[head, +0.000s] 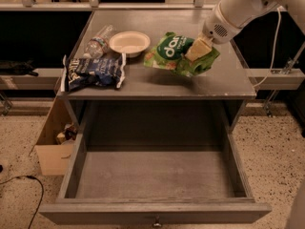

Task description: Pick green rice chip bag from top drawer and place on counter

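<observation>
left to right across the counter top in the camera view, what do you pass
dark blue snack bag → white bowl → green rice chip bag, with the gripper on its right part

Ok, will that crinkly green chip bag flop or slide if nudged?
Probably floppy: the crinkly green rice chip bag droops from the end effector gripping it over the grey counter. Puffy, so likely light; may slide on the glossy top.

The bench [224,80] is carrying a blue snack bag [93,71], bottle [98,42] and bowl [129,43]; over its right side the end effector [198,49] is gripping the green rice chip bag [174,56].
</observation>
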`<state>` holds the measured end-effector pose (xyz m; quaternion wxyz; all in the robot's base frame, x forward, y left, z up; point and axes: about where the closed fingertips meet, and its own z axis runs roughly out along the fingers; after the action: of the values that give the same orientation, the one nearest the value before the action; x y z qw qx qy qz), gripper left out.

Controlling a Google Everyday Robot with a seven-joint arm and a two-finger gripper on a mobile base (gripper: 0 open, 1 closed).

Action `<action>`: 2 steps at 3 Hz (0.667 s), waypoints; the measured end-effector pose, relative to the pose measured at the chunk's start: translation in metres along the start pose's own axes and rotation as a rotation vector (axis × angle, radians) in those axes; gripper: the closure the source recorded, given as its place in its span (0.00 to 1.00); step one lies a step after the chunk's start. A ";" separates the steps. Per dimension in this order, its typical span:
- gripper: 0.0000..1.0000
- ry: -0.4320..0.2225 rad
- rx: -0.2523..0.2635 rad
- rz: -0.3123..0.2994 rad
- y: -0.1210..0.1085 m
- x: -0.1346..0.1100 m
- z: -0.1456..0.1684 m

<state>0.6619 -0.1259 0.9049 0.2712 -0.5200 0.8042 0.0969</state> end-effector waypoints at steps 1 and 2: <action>1.00 0.000 0.000 0.000 0.000 0.000 0.000; 0.82 0.000 0.000 0.000 0.000 0.000 0.000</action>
<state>0.6620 -0.1258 0.9048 0.2711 -0.5200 0.8042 0.0970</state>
